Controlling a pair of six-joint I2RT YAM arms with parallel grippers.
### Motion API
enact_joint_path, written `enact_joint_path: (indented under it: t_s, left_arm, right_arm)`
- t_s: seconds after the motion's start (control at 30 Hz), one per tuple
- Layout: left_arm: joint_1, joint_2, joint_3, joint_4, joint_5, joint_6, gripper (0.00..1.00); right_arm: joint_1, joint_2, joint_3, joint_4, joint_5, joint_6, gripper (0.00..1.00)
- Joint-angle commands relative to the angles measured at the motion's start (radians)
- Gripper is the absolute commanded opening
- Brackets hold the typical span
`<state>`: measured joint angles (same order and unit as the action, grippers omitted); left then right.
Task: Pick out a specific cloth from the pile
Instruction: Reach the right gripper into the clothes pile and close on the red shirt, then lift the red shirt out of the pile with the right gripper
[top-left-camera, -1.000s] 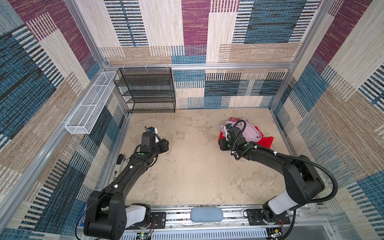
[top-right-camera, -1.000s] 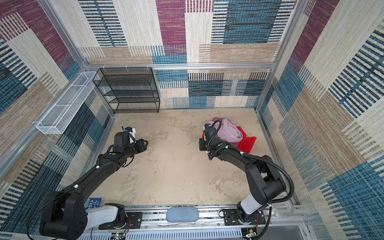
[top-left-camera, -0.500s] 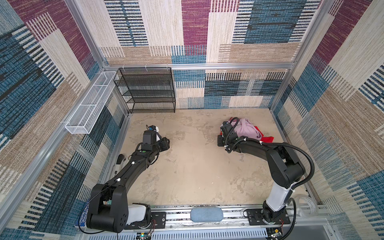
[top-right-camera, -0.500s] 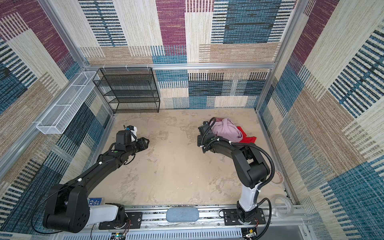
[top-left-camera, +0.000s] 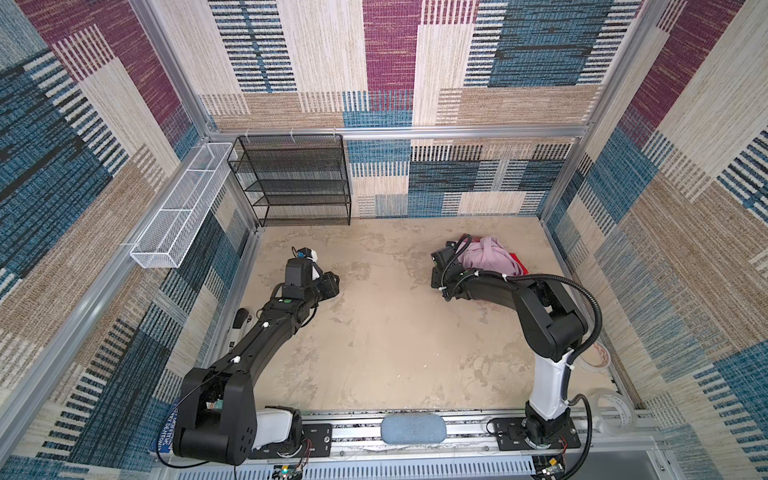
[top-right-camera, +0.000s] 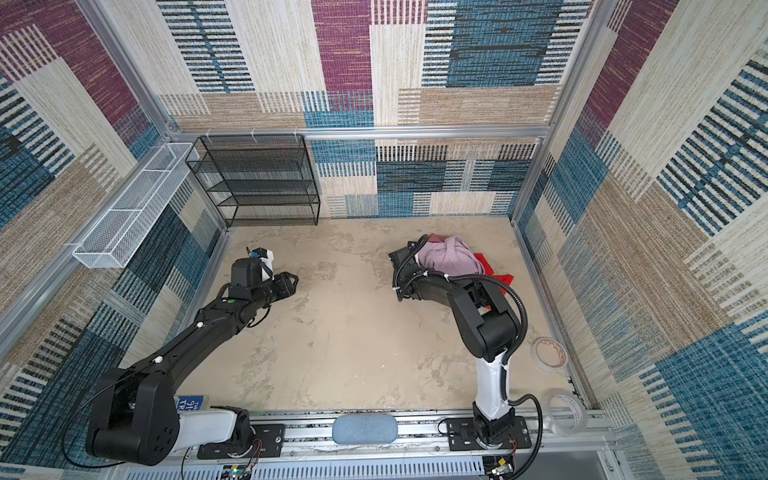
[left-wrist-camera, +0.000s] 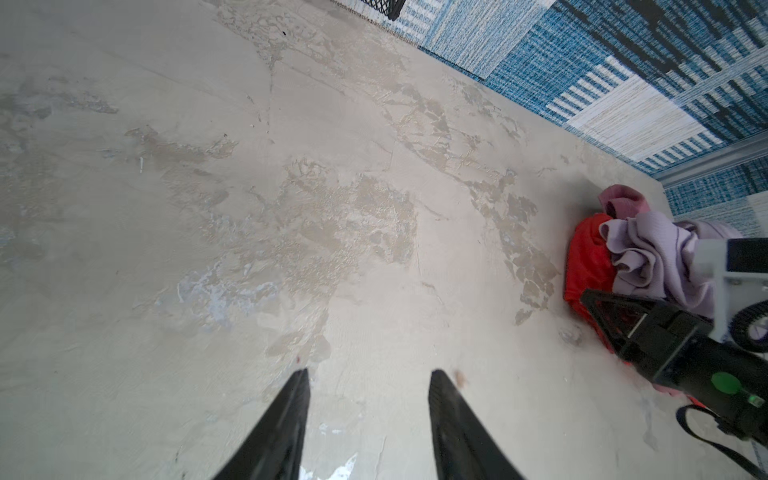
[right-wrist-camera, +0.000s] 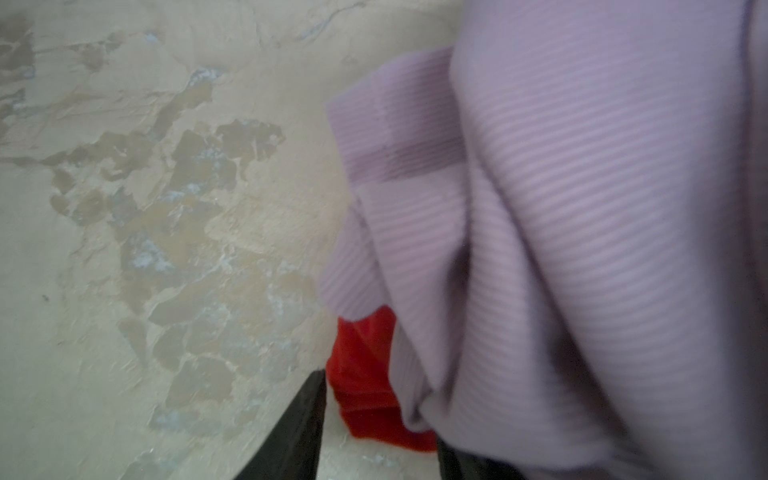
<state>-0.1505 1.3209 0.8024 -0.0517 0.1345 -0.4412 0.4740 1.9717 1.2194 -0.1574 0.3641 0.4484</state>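
The pile sits on the floor at the back right. A pale lilac cloth (top-left-camera: 488, 257) (top-right-camera: 451, 257) (right-wrist-camera: 582, 208) lies on top, with a dusty rose one (left-wrist-camera: 623, 199) behind it. The red cloth (top-left-camera: 517, 262) (top-right-camera: 488, 266) (left-wrist-camera: 590, 257) (right-wrist-camera: 365, 374) pokes out from under the lilac one. My right gripper (top-left-camera: 441, 254) (top-right-camera: 401, 257) (right-wrist-camera: 380, 386) is low at the pile's left edge. Its jaws are open, with a fold of the red cloth between them; lilac fabric covers one finger. My left gripper (top-left-camera: 334, 284) (top-right-camera: 294, 279) (left-wrist-camera: 369, 374) hangs open over bare floor, far left of the pile.
A black mesh rack (top-left-camera: 299, 183) stands against the back wall at the left. A white wire basket (top-left-camera: 183, 208) hangs on the left wall. Two tape rolls (top-right-camera: 548, 353) (top-right-camera: 567, 411) lie by the right wall. A blue-grey pad (top-left-camera: 413, 428) sits on the front rail.
The right arm's elbow has swung in and up, and its gripper has shifted a little towards the back, along the pile's left edge. The left arm has barely moved.
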Motion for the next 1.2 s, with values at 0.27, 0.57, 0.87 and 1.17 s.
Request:
enact_joint_path:
  t_s: [0.27, 0.57, 0.87, 1.17]
  left_arm:
    - [0.002, -0.022, 0.005, -0.019, -0.032, 0.035, 0.50]
    - [0.002, -0.040, -0.009, -0.010, -0.039, 0.029, 0.50]
    - [0.002, -0.048, -0.008, -0.016, -0.032, 0.027, 0.49]
    - [0.002, -0.055, 0.001, -0.027, -0.029, 0.025, 0.49]
  right_arm:
    - [0.001, -0.008, 0.004, -0.010, 0.025, 0.044, 0.00]
    - [0.001, -0.205, -0.070, 0.000, -0.021, 0.039, 0.00]
    - [-0.010, -0.340, -0.059, -0.028, -0.049, 0.022, 0.00]
    - [-0.090, -0.457, -0.016, -0.044, -0.149, -0.005, 0.00]
